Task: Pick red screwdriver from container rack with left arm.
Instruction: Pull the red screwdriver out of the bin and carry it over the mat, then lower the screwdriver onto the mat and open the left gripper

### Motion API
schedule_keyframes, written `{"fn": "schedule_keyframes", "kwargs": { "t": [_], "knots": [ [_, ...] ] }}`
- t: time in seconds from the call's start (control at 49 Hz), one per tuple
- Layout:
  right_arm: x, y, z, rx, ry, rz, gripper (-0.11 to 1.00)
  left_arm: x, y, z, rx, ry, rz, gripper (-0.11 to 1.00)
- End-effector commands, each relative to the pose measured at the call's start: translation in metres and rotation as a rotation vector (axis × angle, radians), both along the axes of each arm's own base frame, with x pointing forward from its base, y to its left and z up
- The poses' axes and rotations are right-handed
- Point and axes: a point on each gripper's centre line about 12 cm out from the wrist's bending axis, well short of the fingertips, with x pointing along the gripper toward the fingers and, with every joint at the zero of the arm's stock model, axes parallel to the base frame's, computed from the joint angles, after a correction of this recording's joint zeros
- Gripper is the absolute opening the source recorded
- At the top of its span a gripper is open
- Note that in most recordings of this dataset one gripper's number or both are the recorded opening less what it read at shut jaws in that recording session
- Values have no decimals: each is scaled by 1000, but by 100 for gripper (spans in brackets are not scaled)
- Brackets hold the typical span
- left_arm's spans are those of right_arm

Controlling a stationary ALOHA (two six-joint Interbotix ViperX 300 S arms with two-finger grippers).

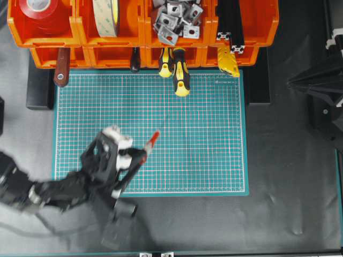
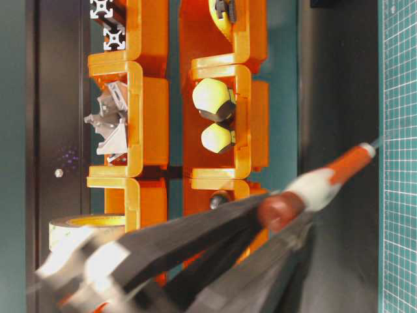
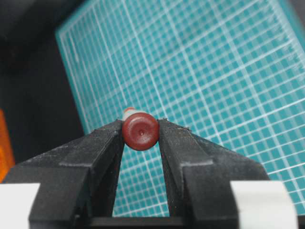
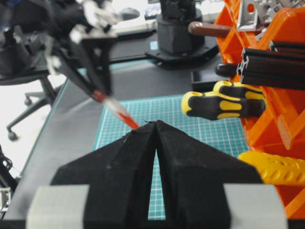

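Observation:
My left gripper [image 1: 136, 159] hangs over the near-left part of the green cutting mat [image 1: 214, 144], shut on the red screwdriver [image 1: 150, 142]. The tool's tip points down and forward toward the mat, well clear of the orange bins. In the left wrist view the dark-red end cap [image 3: 140, 131] is pinched between the two black fingers [image 3: 102, 143]. From table level the red-and-white handle [image 2: 326, 177] sticks out past the black fingers. My right gripper [image 4: 156, 123] is shut and holds nothing, and beyond it the red screwdriver [image 4: 119, 110] shows above the mat.
Two yellow-and-black screwdrivers [image 1: 179, 72] jut from the lower bins over the mat's far edge. A brown handle with a hole [image 1: 61, 68] hangs at the left and a yellow tool [image 1: 229, 60] at the right. The upper bins hold tape rolls [image 1: 40, 13] and metal brackets [image 1: 177, 19].

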Motion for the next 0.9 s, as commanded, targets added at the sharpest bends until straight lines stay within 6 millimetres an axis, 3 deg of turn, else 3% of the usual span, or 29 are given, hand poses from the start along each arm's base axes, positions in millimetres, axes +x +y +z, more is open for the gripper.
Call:
{"fn": "schedule_keyframes", "kwargs": {
  "t": [0.0,0.306,0.877],
  "knots": [
    [1,0,14,6,-27,1,1,6,10,7,-30,-30,3,25],
    [1,0,13,3,-24,0,1,14,21,2,-46,-33,14,25],
    [1,0,11,2,-8,2,1,19,24,0,-59,-37,22,26]
  ]
}}
